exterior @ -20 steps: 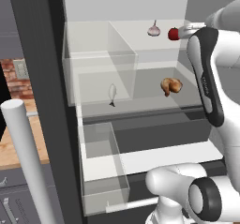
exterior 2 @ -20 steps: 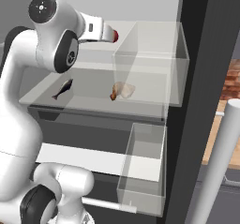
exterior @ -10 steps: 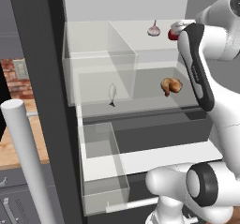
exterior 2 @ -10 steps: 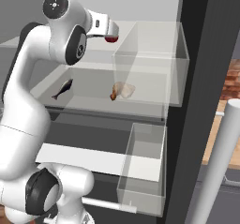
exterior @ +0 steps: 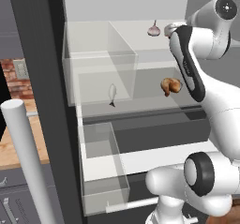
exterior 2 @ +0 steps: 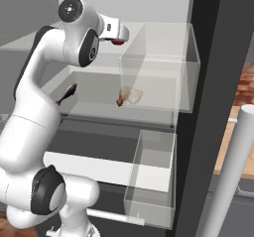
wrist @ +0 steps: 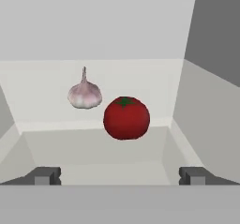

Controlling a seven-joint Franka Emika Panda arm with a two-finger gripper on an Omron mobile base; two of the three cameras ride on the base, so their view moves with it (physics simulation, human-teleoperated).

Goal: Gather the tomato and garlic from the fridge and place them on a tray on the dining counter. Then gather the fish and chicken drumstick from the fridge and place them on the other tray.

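Reaching stage: nothing looks delivered so far, all four foods are still seen inside the fridge point(exterior: 70, 78), so pretty much the whole job is judged to be left.
Gripper point(wrist: 119, 176): jaws spread fully wide, nothing held; it's pushed in at the top shelf, lined up on the produce.
Chicken drumstick point(exterior: 170, 85): parked on the shelf below the gripper, untouched. In the right base view it's seen through a clear bin wall point(exterior 2: 130, 95).
Fish point(exterior: 112, 92): also on that lower shelf, further off to the side, not yet collected.
Tomato point(wrist: 126, 117): straight ahead of the gripper, between the lines of the two fingertips point(wrist: 43, 175) but not yet between them, no contact made. Likely the first pick.
Garlic point(wrist: 85, 95): just beside the tomato and a bit further back, off to the left as the hand camera sees it; can't be told whether the two touch.
Trays: no tray or dining counter to be checked from here, so that half is assumed not started.
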